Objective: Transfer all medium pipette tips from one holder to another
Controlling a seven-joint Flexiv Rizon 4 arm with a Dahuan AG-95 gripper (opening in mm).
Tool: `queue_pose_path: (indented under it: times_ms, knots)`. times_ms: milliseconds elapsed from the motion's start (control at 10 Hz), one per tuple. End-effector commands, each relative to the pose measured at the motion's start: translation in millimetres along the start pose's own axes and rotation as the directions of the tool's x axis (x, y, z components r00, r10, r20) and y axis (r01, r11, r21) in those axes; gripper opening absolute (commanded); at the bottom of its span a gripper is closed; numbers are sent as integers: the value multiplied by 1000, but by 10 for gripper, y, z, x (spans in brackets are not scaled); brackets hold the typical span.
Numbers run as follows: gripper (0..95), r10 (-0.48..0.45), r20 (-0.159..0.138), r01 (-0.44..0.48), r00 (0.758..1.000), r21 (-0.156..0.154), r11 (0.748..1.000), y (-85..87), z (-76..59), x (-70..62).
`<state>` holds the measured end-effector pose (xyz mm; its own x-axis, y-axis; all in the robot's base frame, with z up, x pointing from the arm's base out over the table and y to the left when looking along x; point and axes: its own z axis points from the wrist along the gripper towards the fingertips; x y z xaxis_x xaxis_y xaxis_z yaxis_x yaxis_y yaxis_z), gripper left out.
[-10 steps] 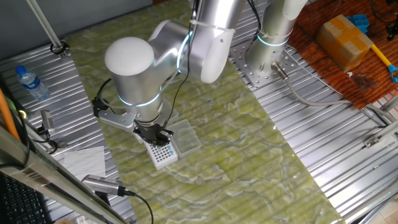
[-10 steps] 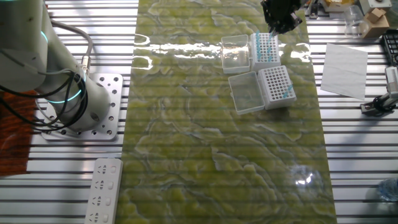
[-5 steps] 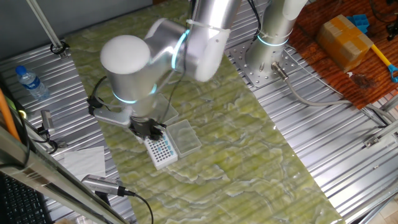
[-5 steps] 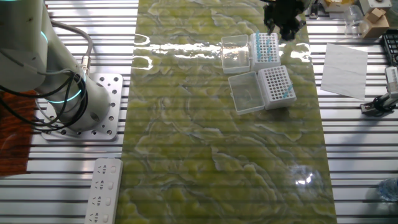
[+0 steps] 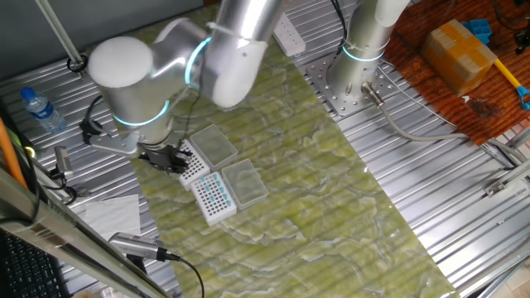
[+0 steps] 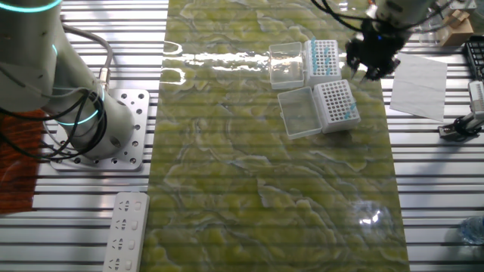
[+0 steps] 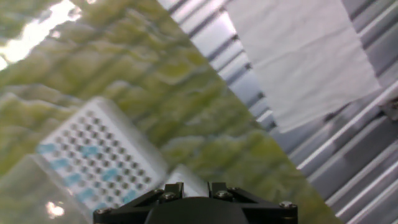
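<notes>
Black two-finger gripper [image 6: 368, 59] hanging above the right edge of the green marbled mat [image 6: 249, 189], to the right of the two white perforated holders; finger opening not discernible, tips out of the hand view. Medium pipette tips [image 6: 349, 113] seen as light-blue dots along the near edge of the nearer holder [image 6: 336, 104], more dots in the farther holder [image 6: 323, 59]. Clear, glossy hinged lids [image 6: 296, 115] lying open left of each box. Flat white paper sheet [image 6: 418, 83] resting on ribbed metal table [image 6: 431, 181] to the right.
</notes>
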<state>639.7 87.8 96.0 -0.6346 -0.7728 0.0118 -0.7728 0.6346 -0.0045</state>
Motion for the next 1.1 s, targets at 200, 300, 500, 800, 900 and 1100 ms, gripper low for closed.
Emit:
queue_pose_path:
  times_ms: [200,300,500,800,900,1100]
  knots:
    - [190,-31,-6,31,999,17,999,-55,18,164]
    - [190,-47,-10,48,999,19,999,-90,16,232]
    - [190,-70,-9,70,997,23,997,-141,22,337]
    - [190,-90,-7,90,996,30,996,-183,52,426]
    - [190,-96,-2,96,995,36,995,-196,91,449]
    - [190,-107,4,107,994,43,993,-205,145,461]
